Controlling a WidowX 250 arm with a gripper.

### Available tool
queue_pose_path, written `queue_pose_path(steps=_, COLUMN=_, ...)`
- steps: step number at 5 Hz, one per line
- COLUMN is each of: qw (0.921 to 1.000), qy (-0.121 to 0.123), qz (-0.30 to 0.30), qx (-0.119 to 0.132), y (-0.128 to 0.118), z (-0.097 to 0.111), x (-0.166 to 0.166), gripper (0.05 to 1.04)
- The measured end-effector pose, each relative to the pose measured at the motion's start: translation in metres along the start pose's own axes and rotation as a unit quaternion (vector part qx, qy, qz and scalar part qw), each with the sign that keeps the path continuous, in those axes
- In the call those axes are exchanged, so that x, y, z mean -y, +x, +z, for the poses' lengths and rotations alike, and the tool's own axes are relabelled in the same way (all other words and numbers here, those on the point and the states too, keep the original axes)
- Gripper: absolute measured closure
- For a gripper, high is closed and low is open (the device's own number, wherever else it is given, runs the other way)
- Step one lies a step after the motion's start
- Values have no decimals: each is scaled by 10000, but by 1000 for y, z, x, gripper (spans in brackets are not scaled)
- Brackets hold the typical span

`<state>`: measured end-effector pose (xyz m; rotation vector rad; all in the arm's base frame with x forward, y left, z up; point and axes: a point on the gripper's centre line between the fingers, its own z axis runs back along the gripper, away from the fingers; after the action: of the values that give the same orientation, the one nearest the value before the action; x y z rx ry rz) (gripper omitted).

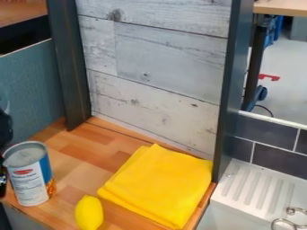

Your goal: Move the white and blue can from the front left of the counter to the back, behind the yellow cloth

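The tool (3, 177) is at the left edge, right by the can (28, 179), whether clenched or released I cannot tell; the can stands on the wooden surface (78, 148), left of the lemon (89, 213) and folded yellow cloth (160, 183); a level, square grip would suit its round side.

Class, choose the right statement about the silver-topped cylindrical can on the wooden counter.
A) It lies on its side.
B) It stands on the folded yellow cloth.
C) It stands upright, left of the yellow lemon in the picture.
C: the can stands upright, left of the lemon.
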<state>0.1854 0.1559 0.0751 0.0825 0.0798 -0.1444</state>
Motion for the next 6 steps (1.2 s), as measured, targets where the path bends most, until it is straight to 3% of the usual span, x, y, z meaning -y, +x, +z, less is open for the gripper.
queue_pose_path(steps=3, qw=10000, qy=-61, qz=-17, qx=-43, y=29, z=-17, x=-23, gripper=83)
queue_pose_path(steps=4, qw=9997, qy=-94, qz=-219, qx=34, y=60, z=-14, x=-23, gripper=83)
queue_pose_path(steps=6, qw=9966, qy=-553, qz=-507, qx=345, y=122, z=-16, x=-14, gripper=83)
